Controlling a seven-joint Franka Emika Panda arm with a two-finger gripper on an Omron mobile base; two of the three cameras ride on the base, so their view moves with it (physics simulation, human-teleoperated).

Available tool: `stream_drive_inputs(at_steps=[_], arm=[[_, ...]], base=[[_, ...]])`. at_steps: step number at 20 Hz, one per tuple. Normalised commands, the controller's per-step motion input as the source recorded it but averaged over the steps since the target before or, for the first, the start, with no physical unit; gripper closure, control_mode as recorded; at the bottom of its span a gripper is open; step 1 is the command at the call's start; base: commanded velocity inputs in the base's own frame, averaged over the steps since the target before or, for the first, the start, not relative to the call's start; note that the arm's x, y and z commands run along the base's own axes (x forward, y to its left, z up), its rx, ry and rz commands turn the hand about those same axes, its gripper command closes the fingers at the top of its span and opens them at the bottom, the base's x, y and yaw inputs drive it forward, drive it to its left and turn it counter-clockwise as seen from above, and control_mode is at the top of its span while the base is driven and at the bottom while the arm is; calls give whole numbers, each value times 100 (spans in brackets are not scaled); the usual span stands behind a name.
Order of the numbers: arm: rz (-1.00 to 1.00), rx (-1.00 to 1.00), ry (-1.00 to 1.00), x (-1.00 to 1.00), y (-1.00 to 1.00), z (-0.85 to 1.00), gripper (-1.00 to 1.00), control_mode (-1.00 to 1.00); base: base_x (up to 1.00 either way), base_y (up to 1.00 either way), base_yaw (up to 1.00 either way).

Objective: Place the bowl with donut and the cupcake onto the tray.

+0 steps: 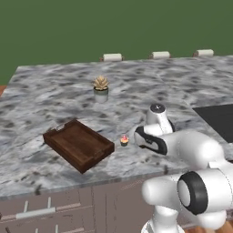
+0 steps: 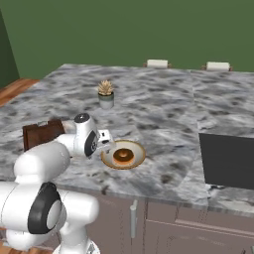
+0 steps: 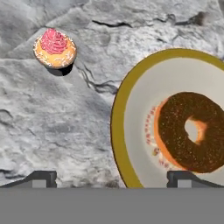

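Observation:
The white bowl (image 3: 119,131) with a narrow gold-yellow rim lies on the marble counter, and the brown glazed donut (image 3: 175,144) rests inside it. My gripper (image 3: 113,180) hovers open just above the bowl's left rim, one fingertip (image 3: 183,179) over the bowl and the other over bare counter. The pink-frosted cupcake (image 3: 54,48) stands apart, up and to the left of the bowl. From the right base, the bowl (image 2: 106,159) with the donut (image 2: 123,156) sits by the gripper (image 2: 108,141). The dark wooden tray (image 1: 78,144) lies empty left of the cupcake (image 1: 124,140).
A spiky tan plant in a grey pot (image 1: 101,88) stands farther back on the counter. A black cooktop (image 2: 228,158) is set into the counter at the right. The counter's front edge (image 1: 91,182) runs close below the tray. Drawers and cabinet doors lie beneath it.

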Motion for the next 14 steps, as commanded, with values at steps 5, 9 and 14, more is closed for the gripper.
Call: stream_drive_inputs(at_steps=[5, 9, 14], arm=[[3, 0, 0, 31, 0, -25, -100, -100], [1, -2, 0, 28, -1, -22, -100, -100], [0, -5, 0, 26, -2, -30, -100, -100]], base=[[0, 0, 0], [0, 0, 0], [0, 0, 0]])
